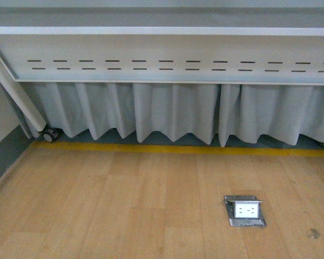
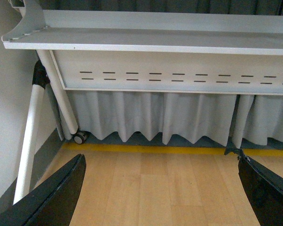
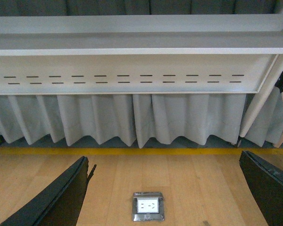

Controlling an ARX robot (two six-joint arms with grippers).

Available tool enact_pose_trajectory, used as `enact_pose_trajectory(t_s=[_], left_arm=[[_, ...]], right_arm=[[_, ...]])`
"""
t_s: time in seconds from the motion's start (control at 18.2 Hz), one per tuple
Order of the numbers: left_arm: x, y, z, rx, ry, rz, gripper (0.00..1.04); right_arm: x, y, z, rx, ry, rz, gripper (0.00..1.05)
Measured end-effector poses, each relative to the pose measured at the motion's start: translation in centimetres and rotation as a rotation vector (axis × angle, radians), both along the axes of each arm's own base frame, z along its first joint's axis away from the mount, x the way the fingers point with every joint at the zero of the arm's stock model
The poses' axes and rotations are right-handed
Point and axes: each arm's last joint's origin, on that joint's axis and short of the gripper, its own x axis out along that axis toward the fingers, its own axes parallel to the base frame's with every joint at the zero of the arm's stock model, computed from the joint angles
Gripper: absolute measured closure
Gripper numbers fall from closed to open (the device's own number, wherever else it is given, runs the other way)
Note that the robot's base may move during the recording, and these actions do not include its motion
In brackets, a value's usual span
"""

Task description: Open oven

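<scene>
Nowhere in the three views does the oven appear, so its place cannot be told.

Nearest in the left wrist view, the left gripper (image 2: 162, 197) shows two dark fingers (image 2: 52, 197) at the lower corners, spread wide with nothing between them but wooden floor (image 2: 165, 188). The right wrist view gives the same of the right gripper (image 3: 167, 193): its dark fingers (image 3: 56, 200) stand wide apart and hold nothing. The front view shows neither arm.

Between the right fingers lies a metal floor socket (image 3: 148, 206) with a white face, set into the boards. The front view also has this socket (image 1: 244, 210), toward its lower right, with a small pale scrap (image 1: 313, 233) on the floor near it. The left wrist view shows no socket.

Farther off, a yellow line (image 1: 173, 148) runs across the floor where the boards end. Behind it hangs a pleated grey curtain (image 1: 173, 113), seen in all three views. Above the curtain sits a white panel (image 1: 173, 59) with two rows of short slots, under the edge of a table (image 2: 146, 40); its top surface is visible.

The left wrist view alone shows a white slanted leg (image 2: 30, 136) with a black joint by the wall, and a castor wheel (image 2: 79, 137), which the front view (image 1: 50, 135) catches at its left edge. The right wrist view shows a white leg (image 3: 262, 99) at the opposite end.
</scene>
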Motion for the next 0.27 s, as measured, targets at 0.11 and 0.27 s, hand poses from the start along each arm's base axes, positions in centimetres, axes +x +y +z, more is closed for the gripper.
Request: enact_pose_trajectory(t_s=[0.11, 0.27], left_arm=[[0.00, 0.00, -0.02, 0.000, 0.001, 0.000, 0.07], [0.00, 0.00, 0.00, 0.000, 0.000, 0.000, 0.07]], right_arm=[[0.00, 0.00, 0.00, 0.000, 0.000, 0.000, 0.06], [0.00, 0.00, 0.00, 0.000, 0.000, 0.000, 0.06]])
